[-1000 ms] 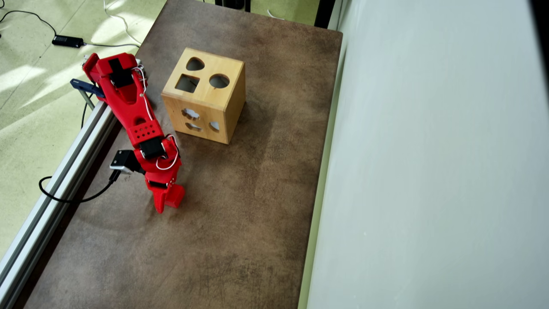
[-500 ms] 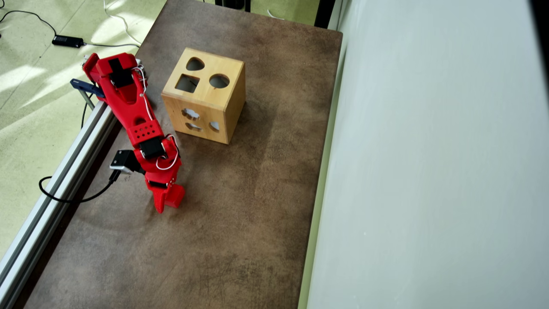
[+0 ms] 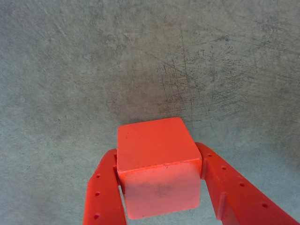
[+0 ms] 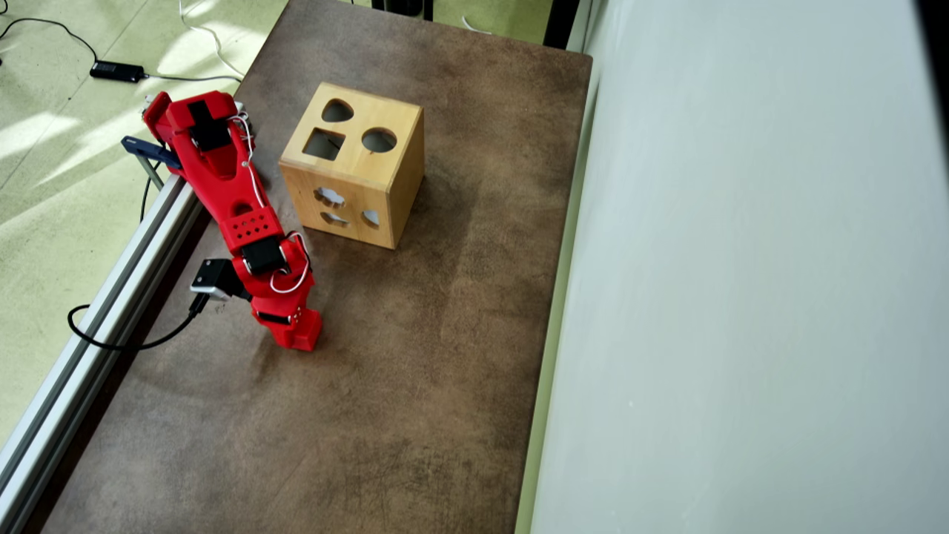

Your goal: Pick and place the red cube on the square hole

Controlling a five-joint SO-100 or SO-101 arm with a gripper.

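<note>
Between the claw (image 3: 161, 187) fingers sits the red cube (image 3: 158, 161) — clamped on opposite flat faces, seemingly rigid, light, smooth plastic — liable to slip if tilted.

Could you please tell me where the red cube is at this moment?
The red cube sits clamped between the gripper fingers at the wrist view's bottom centre; overhead, it is below and left of the wooden box.

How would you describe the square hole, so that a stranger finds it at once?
On the brown table stands a light wooden box beside the red arm. Its top face has three dark holes; the square hole is the straight-edged one, nearest the arm.
</note>
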